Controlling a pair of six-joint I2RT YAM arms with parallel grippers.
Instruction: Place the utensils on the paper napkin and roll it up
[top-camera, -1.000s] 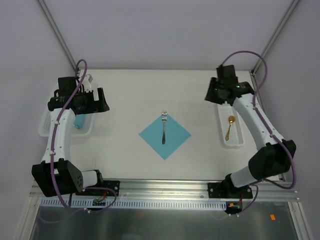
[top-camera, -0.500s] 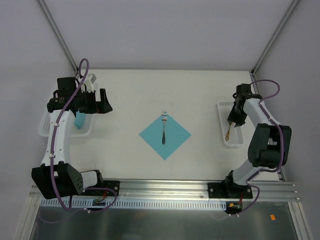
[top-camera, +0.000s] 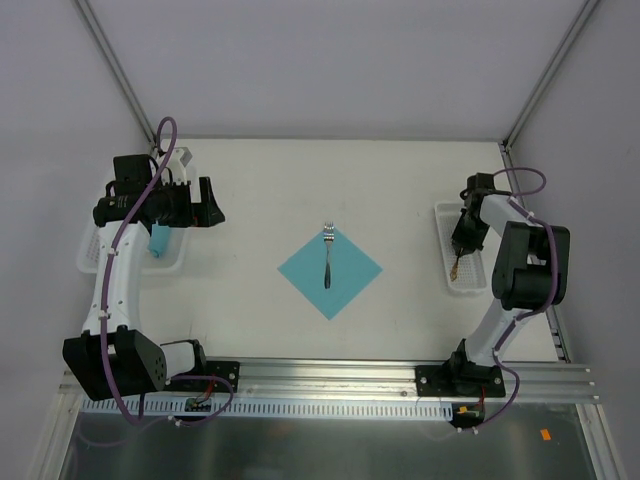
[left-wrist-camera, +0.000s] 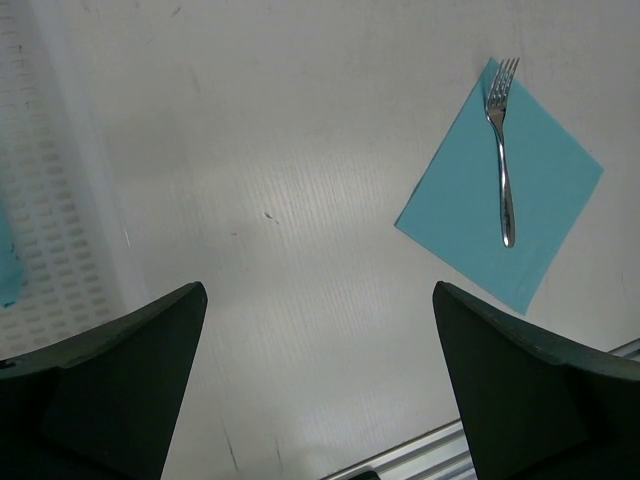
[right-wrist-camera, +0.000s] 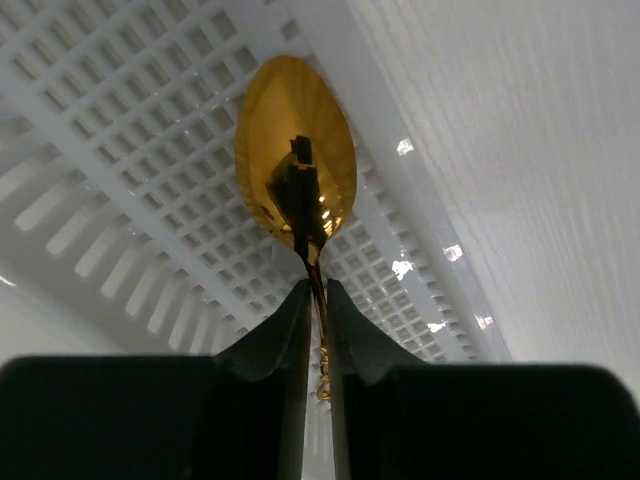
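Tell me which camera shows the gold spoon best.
Right wrist view: the gold spoon fills it, handle between the fingers. The top view shows a sliver in the white tray; the left wrist view, nothing.

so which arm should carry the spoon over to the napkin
Right. The right hand is down in the white tray, pinching the gold spoon by its handle. The left hand hangs open on the opposite side, far from it.

A robotics lab: white table (top-camera: 260, 190), aluminium mounting rail (top-camera: 330, 373).
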